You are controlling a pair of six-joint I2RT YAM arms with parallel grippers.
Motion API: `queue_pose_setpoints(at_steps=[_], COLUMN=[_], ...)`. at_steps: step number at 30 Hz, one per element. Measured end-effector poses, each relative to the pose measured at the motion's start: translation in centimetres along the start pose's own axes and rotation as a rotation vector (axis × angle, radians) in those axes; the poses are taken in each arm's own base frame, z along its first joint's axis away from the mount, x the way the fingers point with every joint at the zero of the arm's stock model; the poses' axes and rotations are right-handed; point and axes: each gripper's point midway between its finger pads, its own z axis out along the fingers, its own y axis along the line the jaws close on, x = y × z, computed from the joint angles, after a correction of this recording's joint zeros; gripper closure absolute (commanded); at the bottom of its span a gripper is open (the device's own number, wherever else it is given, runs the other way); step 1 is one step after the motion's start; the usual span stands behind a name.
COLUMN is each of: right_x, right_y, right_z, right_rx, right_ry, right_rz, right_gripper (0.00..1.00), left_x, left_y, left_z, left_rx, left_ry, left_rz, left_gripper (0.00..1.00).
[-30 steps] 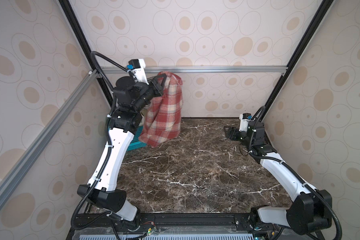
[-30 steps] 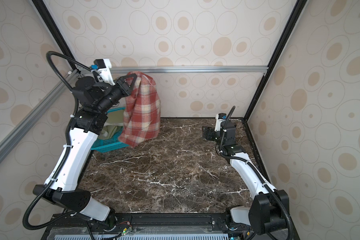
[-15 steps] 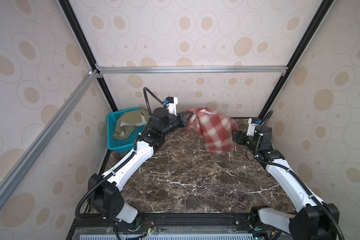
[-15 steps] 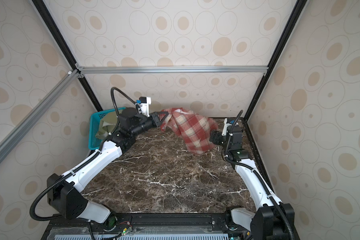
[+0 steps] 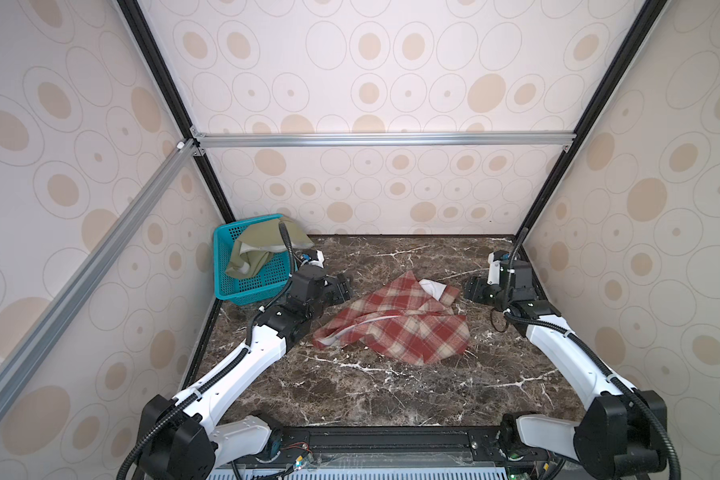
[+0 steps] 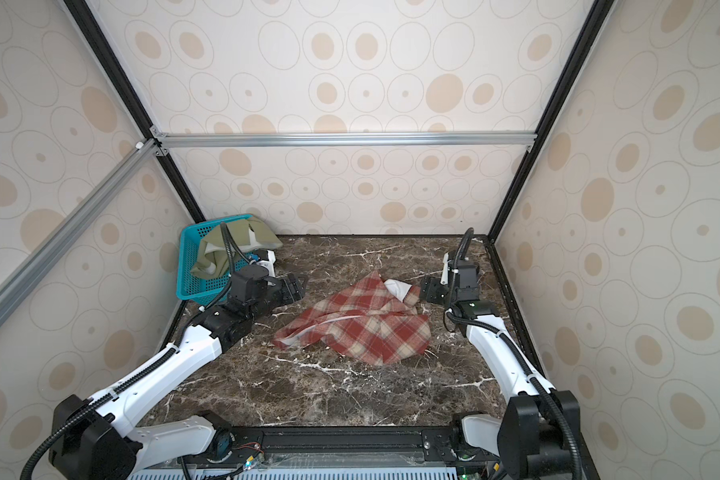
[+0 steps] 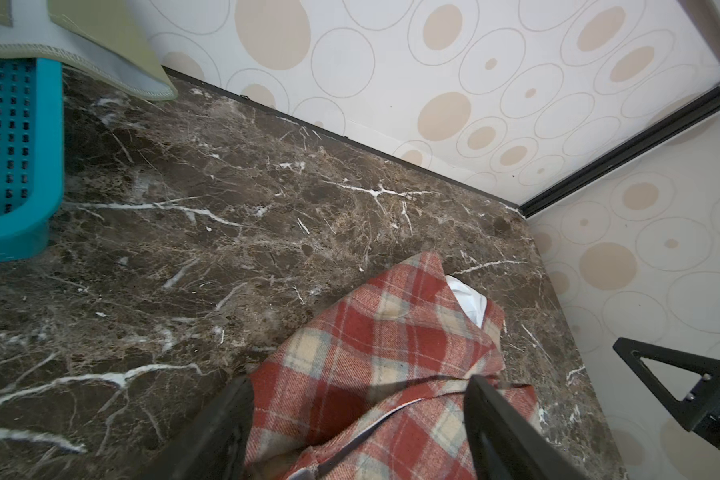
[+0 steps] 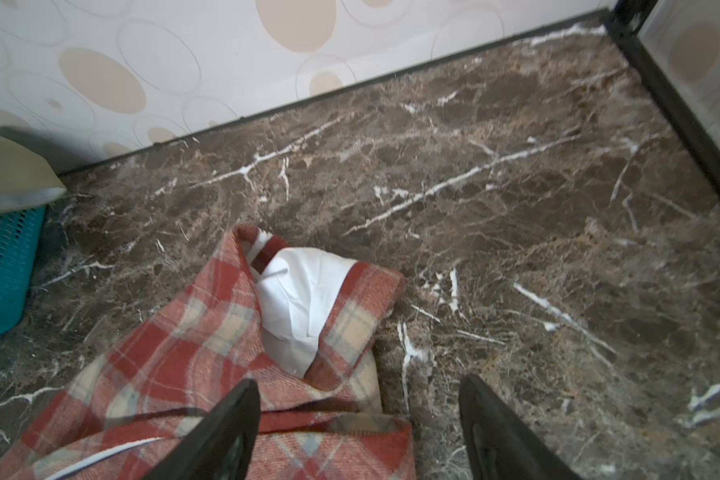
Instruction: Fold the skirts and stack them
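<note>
The red-and-cream plaid skirt (image 5: 395,324) (image 6: 358,324) lies crumpled on the middle of the marble table, its white lining (image 8: 300,299) showing at the far right corner. My left gripper (image 5: 344,289) (image 7: 358,386) hovers open at the skirt's left edge; plaid cloth (image 7: 391,365) shows below the spread jaws, not pinched. My right gripper (image 5: 472,289) (image 8: 358,386) stands open at the skirt's right corner (image 8: 208,353), holding nothing. The olive-green skirt (image 5: 258,249) (image 6: 225,245) lies heaped in the basket, one flap hanging over its rim.
A teal perforated basket (image 5: 250,286) (image 6: 188,270) stands in the back left corner, just behind my left arm. Papered walls and black frame posts (image 5: 528,208) close in the table (image 5: 391,395) on three sides.
The left arm swung the plaid skirt down from high on the left to the table's middle and let go; its jaws went from shut to open. The right gripper shifted slightly.
</note>
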Motion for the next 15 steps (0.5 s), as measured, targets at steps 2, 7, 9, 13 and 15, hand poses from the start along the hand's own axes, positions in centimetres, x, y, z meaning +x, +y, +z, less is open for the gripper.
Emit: queue_pose_setpoints(at_steps=[2, 7, 9, 13, 15], right_x=[1.4, 5.5, 7.1, 9.5, 9.8], right_y=[-0.1, 0.6, 0.7, 0.8, 1.4], right_z=[1.0, 3.3, 4.0, 4.5, 4.5], right_rx=[0.006, 0.000, -0.008, -0.017, -0.035], right_ry=[0.045, 0.168, 0.220, 0.284, 0.293], right_rz=[0.014, 0.024, 0.035, 0.041, 0.031], right_gripper=[0.24, 0.25, 0.26, 0.23, 0.22], left_x=[0.9, 5.5, 8.0, 10.7, 11.5], left_y=[0.3, 0.9, 1.2, 2.2, 3.1], left_z=[1.2, 5.7, 6.9, 6.8, 6.0], left_rx=[-0.010, -0.013, -0.025, -0.063, -0.089], left_ry=[0.030, 0.179, 0.252, 0.328, 0.347], left_rz=[0.009, 0.031, 0.050, 0.075, 0.082], left_gripper=[0.22, 0.07, 0.07, 0.06, 0.05])
